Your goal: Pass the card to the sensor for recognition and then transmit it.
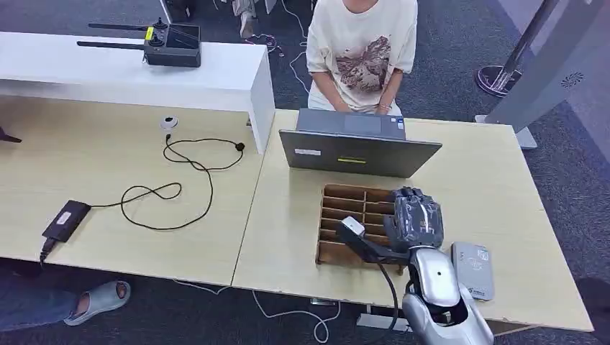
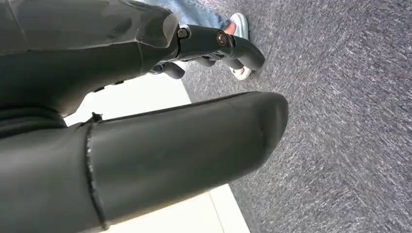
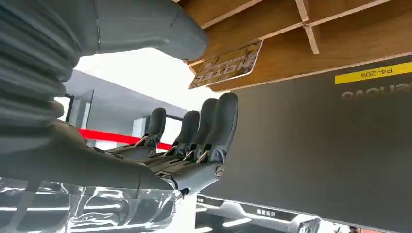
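Observation:
A yellow-brown printed card (image 3: 226, 65) stands in a compartment of the wooden divided tray (image 1: 344, 215) in front of the laptop. My right hand (image 1: 413, 215) hovers over the tray's right side. In the right wrist view its fingers (image 3: 214, 126) are stretched out and apart from the thumb (image 3: 145, 24). The card lies in the gap beyond them, touching neither. The grey card sensor (image 1: 472, 269) lies flat on the table, right of my right arm. My left hand (image 2: 160, 145) hangs beside the table over the carpet and holds nothing.
A grey laptop (image 1: 356, 147) stands just behind the tray, with a person (image 1: 362, 50) seated at it. On the left table lie a black adaptor (image 1: 66, 220) and a looping cable (image 1: 173, 190). A sandalled foot (image 1: 101, 300) sits near the front left edge.

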